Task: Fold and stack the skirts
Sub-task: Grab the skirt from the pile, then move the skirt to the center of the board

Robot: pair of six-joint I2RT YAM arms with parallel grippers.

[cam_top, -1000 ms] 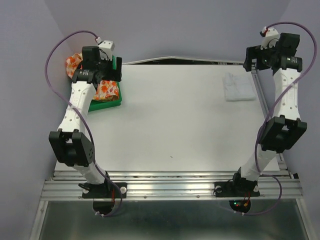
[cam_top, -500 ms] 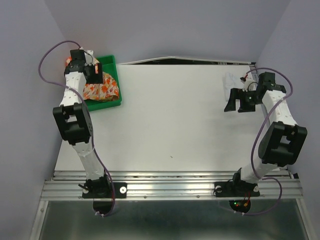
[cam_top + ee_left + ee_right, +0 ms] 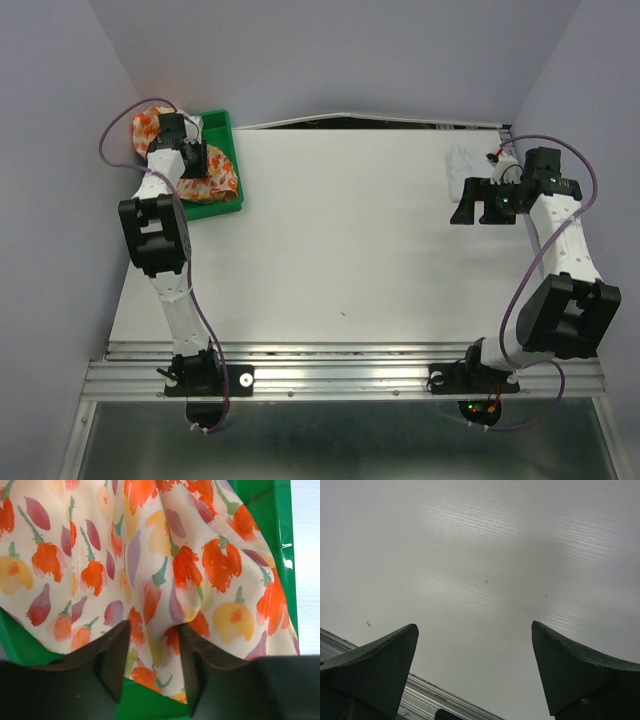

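The floral skirt (image 3: 218, 175) lies bunched in the green tray (image 3: 222, 124), with part of it spilling over the tray's far left rim. My left gripper (image 3: 203, 160) is down in the tray. In the left wrist view, a raised fold of the floral skirt (image 3: 150, 580) stands between its half-closed fingers (image 3: 112, 655), with tray floor showing below the fold. The white skirt (image 3: 460, 160) lies flat at the table's far right. My right gripper (image 3: 478, 212) hovers just in front of it, open and empty (image 3: 475, 630) over bare table.
The green tray's wall (image 3: 282, 535) runs close along the right of the left fingers. The purple side walls stand close to both arms. A metal rail (image 3: 435, 695) runs along the table's near edge in the right wrist view.
My left gripper has dropped into the tray and its fingers have narrowed round a fold of the floral skirt. My right arm swung down from the far corner to just in front of the white skirt.
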